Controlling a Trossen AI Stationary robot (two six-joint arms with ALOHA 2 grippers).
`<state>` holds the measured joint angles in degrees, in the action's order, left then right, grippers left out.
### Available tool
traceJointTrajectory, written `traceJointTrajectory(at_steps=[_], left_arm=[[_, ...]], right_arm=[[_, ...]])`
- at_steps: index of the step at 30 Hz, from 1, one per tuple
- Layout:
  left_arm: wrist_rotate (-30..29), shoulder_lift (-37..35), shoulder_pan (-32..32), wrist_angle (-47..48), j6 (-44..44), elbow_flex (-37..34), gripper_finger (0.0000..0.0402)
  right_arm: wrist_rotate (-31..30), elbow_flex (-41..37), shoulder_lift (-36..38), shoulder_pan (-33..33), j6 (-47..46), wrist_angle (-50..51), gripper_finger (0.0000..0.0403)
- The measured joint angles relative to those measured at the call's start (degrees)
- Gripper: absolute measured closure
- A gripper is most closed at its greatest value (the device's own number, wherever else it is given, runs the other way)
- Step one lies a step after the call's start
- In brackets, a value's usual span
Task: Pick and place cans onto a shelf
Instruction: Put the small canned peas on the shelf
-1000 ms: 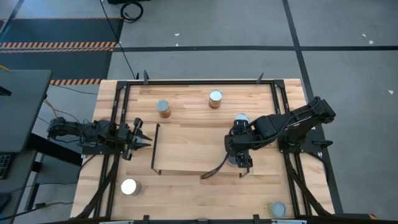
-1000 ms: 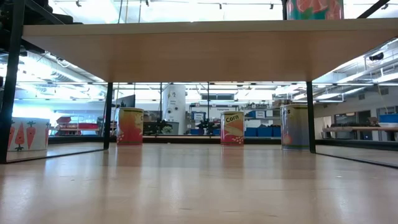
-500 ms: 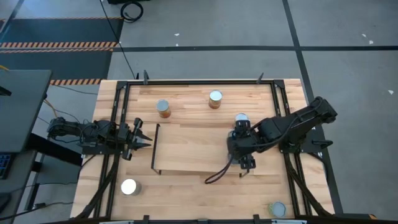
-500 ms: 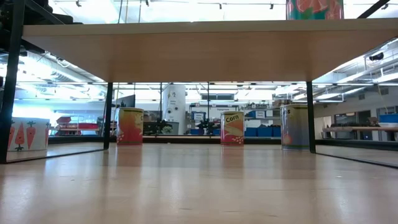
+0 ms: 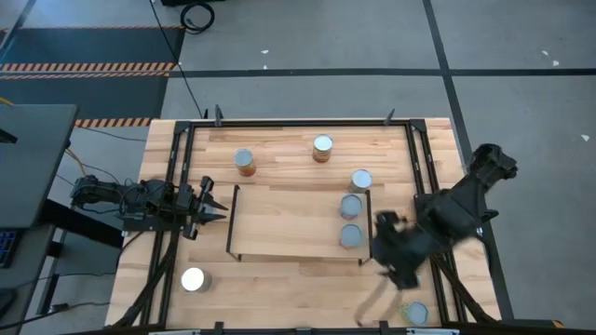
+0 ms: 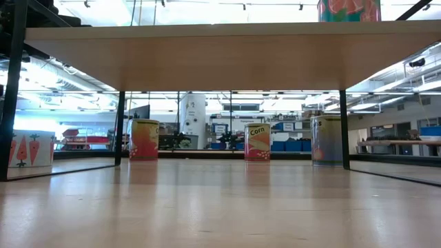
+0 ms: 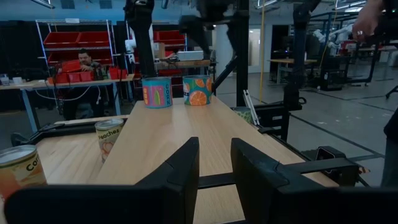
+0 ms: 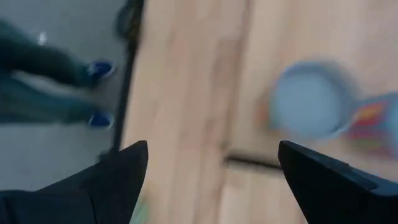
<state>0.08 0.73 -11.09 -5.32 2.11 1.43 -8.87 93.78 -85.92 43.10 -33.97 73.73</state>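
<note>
Two cans on shelf; right arm off to the side.
I see cans (image 5: 351, 206) and (image 5: 350, 235) on the shelf (image 5: 279, 223); right gripper (image 5: 391, 259) spread wide, empty; left gripper (image 5: 212, 207) narrowly parted, empty, beside the shelf's end.

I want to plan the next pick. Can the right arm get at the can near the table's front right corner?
Probably yes. The right gripper is open and empty, just off the shelf's right end. The can stands alone close by, with only bare wood between them. The left gripper waits far off.
</note>
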Motion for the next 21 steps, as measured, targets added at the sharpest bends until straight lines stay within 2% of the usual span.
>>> traceJointTrajectory(at_steps=[5, 9, 14, 21], left_arm=[[0.01, 0.0, 0.0, 0.0, 0.02, 0.0, 0.0303], [0.0, 0.02, -0.02, 0.02, 0.02, 0.0, 0.0303], [0.0, 0.0, 0.0, 0.0, 0.01, 0.0, 0.0303], [0.0, 0.02, 0.0, -0.02, 0.0, 0.0, 0.0303]], right_arm=[[3.65, -1.4, -2.1, 11.04, -6.29, 0.44, 0.0035], [6.3, -6.34, -3.8, 17.36, -12.53, -2.08, 0.0035], [11.62, -15.31, -5.06, 20.98, -22.74, -13.22, 0.0035], [10.94, -26.02, -4.99, 23.23, -45.63, -23.28, 0.0024]])
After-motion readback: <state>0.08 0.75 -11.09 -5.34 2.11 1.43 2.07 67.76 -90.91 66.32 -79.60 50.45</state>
